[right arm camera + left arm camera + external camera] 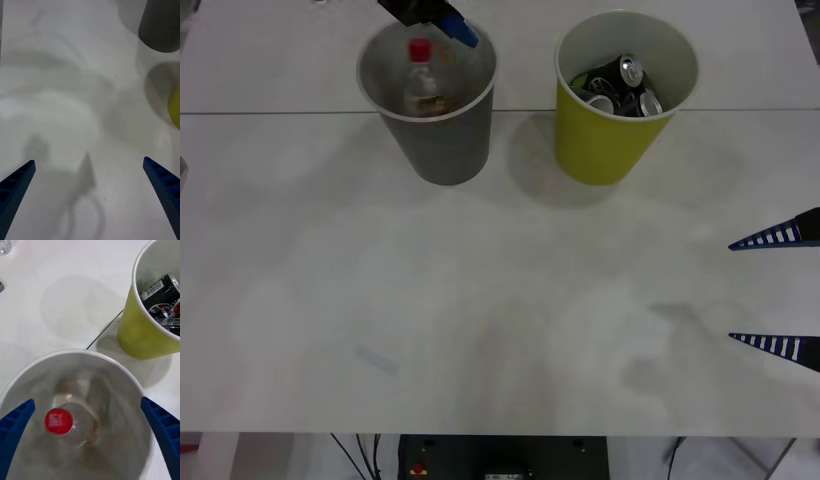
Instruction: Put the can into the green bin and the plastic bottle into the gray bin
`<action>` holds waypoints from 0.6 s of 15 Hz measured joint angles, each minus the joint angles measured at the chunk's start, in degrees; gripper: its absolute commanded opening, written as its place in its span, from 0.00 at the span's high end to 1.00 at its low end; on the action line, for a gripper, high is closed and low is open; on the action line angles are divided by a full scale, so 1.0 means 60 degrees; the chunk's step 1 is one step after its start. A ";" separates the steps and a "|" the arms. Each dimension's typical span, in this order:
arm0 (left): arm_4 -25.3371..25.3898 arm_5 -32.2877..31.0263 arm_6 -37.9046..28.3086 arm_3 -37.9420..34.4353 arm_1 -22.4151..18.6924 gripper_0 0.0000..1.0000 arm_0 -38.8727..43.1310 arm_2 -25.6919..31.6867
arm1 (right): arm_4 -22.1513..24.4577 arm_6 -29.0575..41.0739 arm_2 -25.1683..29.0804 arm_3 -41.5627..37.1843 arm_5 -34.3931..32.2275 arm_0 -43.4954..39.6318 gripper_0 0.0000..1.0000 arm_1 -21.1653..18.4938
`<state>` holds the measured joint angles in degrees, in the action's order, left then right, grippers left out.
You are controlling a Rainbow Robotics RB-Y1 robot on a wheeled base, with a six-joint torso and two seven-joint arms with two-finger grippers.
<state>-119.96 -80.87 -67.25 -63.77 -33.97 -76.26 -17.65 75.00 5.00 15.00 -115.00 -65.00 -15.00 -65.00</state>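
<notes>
The plastic bottle [420, 75] stands upright inside the gray bin [442, 145], its red cap [58, 421] facing up. Black cans [620, 88] lie piled in the green bin [605, 140] to the right of it. My left gripper [442, 22] hovers over the gray bin's far rim, open, with its blue fingers [159, 427] spread wide on either side of the bin's mouth [123, 371] and nothing between them. My right gripper [775, 290] hangs open over the bare table at the right edge, holding nothing.
The white table [480, 300] has a seam [280, 113] running across behind the bins. The green bin [175, 107] and gray bin [161, 26] lie beyond the right gripper's fingers. Cables hang below the table's front edge.
</notes>
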 measured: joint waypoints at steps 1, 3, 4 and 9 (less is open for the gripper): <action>0.0320 -0.0029 0.0027 -0.0001 -0.0202 0.00 0.0005 0.0008 | 0.0000 0.0000 0.0000 0.0000 0.0000 0.0000 0.00 0.0000; 0.1050 -0.0247 0.0225 -0.0002 -0.0709 0.00 0.0019 0.0010 | 0.0000 0.0000 0.0000 0.0000 0.0000 0.0000 0.00 0.0000; 0.1433 -0.0367 0.0296 -0.0002 -0.0976 0.00 0.0021 0.0010 | 0.0000 0.0000 0.0000 0.0000 0.0000 0.0000 0.00 0.0000; 0.3152 -0.0321 0.0354 -0.1188 -0.2655 0.00 0.1118 0.0159 | 0.0000 0.0000 0.0000 0.0000 0.0000 0.0000 0.00 0.0000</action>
<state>-101.05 -82.80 -65.13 -70.90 -49.90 -69.55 -16.69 75.00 5.00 15.00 -115.00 -65.00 -15.00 -65.00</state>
